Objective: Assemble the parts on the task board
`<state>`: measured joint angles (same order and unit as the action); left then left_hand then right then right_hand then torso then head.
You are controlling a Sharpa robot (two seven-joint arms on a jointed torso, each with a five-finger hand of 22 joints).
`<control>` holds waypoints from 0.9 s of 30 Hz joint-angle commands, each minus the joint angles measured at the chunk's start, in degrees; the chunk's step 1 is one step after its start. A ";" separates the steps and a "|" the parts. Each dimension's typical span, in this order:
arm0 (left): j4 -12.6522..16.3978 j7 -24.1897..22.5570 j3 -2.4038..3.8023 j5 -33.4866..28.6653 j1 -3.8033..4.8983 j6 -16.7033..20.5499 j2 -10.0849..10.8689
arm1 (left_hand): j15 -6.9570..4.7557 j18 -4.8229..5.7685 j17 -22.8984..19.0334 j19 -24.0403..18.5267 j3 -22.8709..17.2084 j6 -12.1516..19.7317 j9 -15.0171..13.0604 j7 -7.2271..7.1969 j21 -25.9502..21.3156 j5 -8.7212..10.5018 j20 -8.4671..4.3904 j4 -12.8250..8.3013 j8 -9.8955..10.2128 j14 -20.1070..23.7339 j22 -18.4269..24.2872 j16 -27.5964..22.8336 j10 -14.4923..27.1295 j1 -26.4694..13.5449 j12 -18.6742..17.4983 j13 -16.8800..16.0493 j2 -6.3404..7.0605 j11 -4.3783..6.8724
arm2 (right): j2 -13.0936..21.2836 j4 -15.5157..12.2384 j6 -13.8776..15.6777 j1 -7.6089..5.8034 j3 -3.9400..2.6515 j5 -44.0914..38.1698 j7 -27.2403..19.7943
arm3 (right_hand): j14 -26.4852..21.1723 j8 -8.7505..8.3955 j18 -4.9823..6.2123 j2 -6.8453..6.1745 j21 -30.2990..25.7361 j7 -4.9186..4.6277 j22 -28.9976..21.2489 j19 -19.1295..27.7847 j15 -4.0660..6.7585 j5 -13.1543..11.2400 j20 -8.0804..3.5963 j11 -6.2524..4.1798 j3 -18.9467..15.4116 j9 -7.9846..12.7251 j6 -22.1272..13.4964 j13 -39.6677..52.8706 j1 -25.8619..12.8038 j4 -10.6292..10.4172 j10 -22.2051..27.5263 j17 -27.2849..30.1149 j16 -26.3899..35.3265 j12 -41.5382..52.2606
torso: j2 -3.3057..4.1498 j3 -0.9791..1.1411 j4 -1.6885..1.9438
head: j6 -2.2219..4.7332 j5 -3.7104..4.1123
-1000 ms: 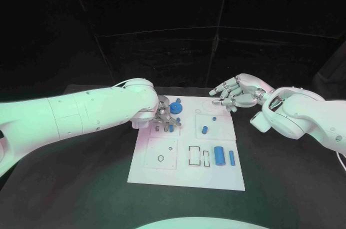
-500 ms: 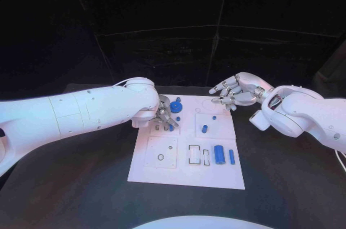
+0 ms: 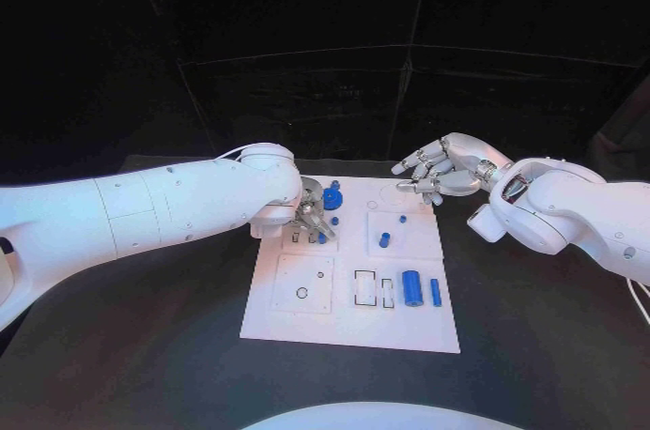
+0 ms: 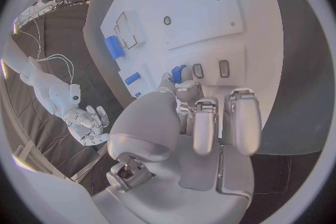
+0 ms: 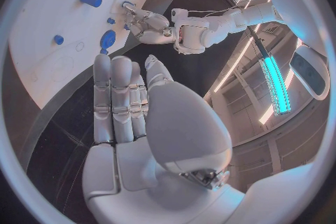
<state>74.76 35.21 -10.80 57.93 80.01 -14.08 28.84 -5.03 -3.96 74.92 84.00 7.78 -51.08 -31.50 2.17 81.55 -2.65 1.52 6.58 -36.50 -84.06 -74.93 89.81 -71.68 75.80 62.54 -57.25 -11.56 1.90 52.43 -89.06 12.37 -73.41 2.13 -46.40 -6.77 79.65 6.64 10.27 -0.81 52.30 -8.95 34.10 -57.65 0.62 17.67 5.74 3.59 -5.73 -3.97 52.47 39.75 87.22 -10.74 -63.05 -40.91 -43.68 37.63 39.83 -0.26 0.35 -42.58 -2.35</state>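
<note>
The left hand reaches in from nine o'clock and hovers, fingers pointing down, over the upper left part of the task board; in the left wrist view its fingers are curled together close to a small blue part — whether that part is actually pinched between them I cannot tell. Just beside the hand, toward one o'clock from it, sits a round blue knob-like part near the board's far edge. The white board lies in the middle of the black table, its long side running from six to twelve o'clock. Moving right across it, I count two small blue pegs standing close together in the upper right panel, then two blue cylinders lying side by side near the lower right: one thick cylinder and one thin cylinder just at its three o'clock side. There are at least seven blue pieces visible in all. The right hand hovers at about one o'clock of the board, over its far right corner, fingers loosely spread and holding nothing — in the right wrist view its fingers lie straight and side by side above the board.
</note>
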 commanded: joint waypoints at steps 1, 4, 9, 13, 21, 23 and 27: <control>0.59 0.09 0.00 -1.02 0.05 1.09 0.30 | -0.49 1.07 15.08 0.95 -4.03 1.23 0.13 -0.14 -0.03 -0.32 -0.74 -3.15 0.70 -5.94 -1.02 0.19 0.87 4.32 -1.07 0.57 -1.35 0.14 | -0.17 0.04 -0.43 -0.11 -0.04 0.22 -0.17 | 0.48 0.23 0.29 0.42 -0.41 -0.05 -0.09 -0.15 0.00 0.33 0.00 0.17 -0.28 -0.06 -0.55 -0.12 0.36 0.08 0.34 0.09 0.36 -0.32 | 0.03 0.00 -0.01 | -0.07 -0.02; 1.61 -0.05 0.00 -1.26 0.03 2.36 1.01 | 0.05 1.06 15.08 0.81 -9.82 1.75 0.15 0.70 -0.21 -0.65 -0.57 -5.90 1.26 -5.94 -0.84 0.19 1.19 5.24 -2.07 1.23 -0.53 -0.30 | -0.27 0.15 -0.50 -0.11 -0.04 0.22 -0.18 | 0.49 0.24 0.29 0.42 -0.49 -0.06 -0.14 -0.17 0.00 0.40 0.00 0.17 -0.25 -0.06 -0.60 -0.18 0.47 0.12 0.38 0.17 0.52 -0.35 | 0.03 -0.06 0.01 | -0.16 0.03; 3.54 -0.33 0.03 -1.40 0.03 4.56 2.58 | 0.83 0.90 15.08 0.75 -27.80 1.41 -0.69 1.10 -0.39 -0.75 -0.25 -8.49 1.20 -5.94 -0.94 0.19 0.50 -2.72 -2.48 1.59 5.83 -0.39 | -0.38 0.38 -0.61 -0.11 -0.03 0.22 -0.14 | 0.48 0.24 0.29 0.42 -0.51 -0.06 -0.15 -0.18 0.00 0.41 0.00 0.18 -0.25 -0.06 -0.61 -0.20 0.49 0.13 0.39 0.21 0.59 -0.36 | 0.00 0.01 0.08 | -0.19 -0.02; 4.86 -0.84 0.04 -1.43 0.03 7.06 3.92 | 0.73 0.90 15.08 0.78 -43.90 1.25 -2.41 0.89 -0.57 -0.61 -0.07 -9.40 -0.20 -5.94 -1.05 0.19 -0.22 -10.67 -2.09 1.47 11.59 -0.90 | -0.44 0.54 -0.65 -0.10 -0.03 0.22 -0.10 | 0.51 0.24 0.28 0.45 -0.55 -0.07 -0.18 -0.19 -0.01 0.45 0.00 0.19 -0.26 -0.05 -0.64 -0.23 0.46 0.10 0.40 0.15 0.58 -0.37 | -0.01 0.01 0.08 | -0.10 0.09; 7.52 -1.99 0.03 -1.44 0.01 11.67 6.54 | 0.36 0.88 15.08 0.65 -49.05 1.48 -3.77 0.87 -0.95 -0.51 0.07 -9.90 -1.46 -5.94 -0.72 0.19 -0.26 -13.27 -2.30 1.91 12.97 -0.74 | -0.70 0.88 -0.82 -0.10 -0.03 0.22 -0.06 | 0.73 0.36 0.27 0.63 -0.94 -0.13 -0.42 -0.38 -0.05 1.53 0.02 0.25 -0.30 -0.06 -0.81 -0.54 0.27 -0.22 0.44 -0.06 0.89 -0.38 | 0.04 0.06 0.12 | 0.15 0.13; 8.08 -2.15 0.01 -1.43 -0.01 12.58 7.18 | 0.34 0.89 15.08 0.68 -49.63 1.52 -3.94 0.85 -0.94 -0.51 0.05 -10.03 -1.62 -5.94 -0.78 0.19 -0.30 -13.53 -2.30 1.93 13.17 -0.72 | -0.74 0.95 -0.77 -0.10 -0.03 0.22 -0.05 | 0.79 0.39 0.27 0.71 -1.03 -0.15 -0.47 -0.42 -0.07 1.70 0.03 0.27 -0.34 -0.06 -0.84 -0.60 0.10 -0.40 0.43 -0.14 0.94 -0.35 | 0.03 0.05 0.13 | 0.16 0.06; 8.79 -2.37 -0.02 -1.14 -0.17 14.02 8.18 | 0.31 0.91 15.08 0.73 -50.19 1.54 -4.11 0.82 -0.89 -0.51 0.03 -10.21 -1.77 -5.94 -0.88 0.19 -0.41 -13.74 -2.19 1.84 13.36 -0.69 | -0.78 1.07 -0.64 -0.09 -0.02 0.22 -0.06 | 0.85 0.45 0.26 0.88 -1.14 -0.17 -0.54 -0.50 -0.10 1.85 0.05 0.30 -0.40 -0.06 -0.87 -0.67 -0.25 -0.73 0.41 -0.15 1.10 -0.30 | -0.02 0.00 0.13 | 0.21 0.05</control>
<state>83.27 33.98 -10.81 56.79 79.87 -3.41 36.91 -4.50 -3.96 74.91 83.89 -32.93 -49.93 -35.55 3.16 80.77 -3.35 1.26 5.66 -37.95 -83.96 -74.92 89.81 -71.68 62.36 60.26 -55.35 1.84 1.11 51.68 -87.98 12.00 -73.40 2.14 -46.40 -6.63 80.05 6.88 10.26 -0.20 51.37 -9.17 33.62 -57.65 0.62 19.18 5.74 3.79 -6.17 -3.97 51.86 39.14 87.08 -11.18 -62.84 -41.04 -42.90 37.63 39.84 -0.23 0.46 -42.39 -2.31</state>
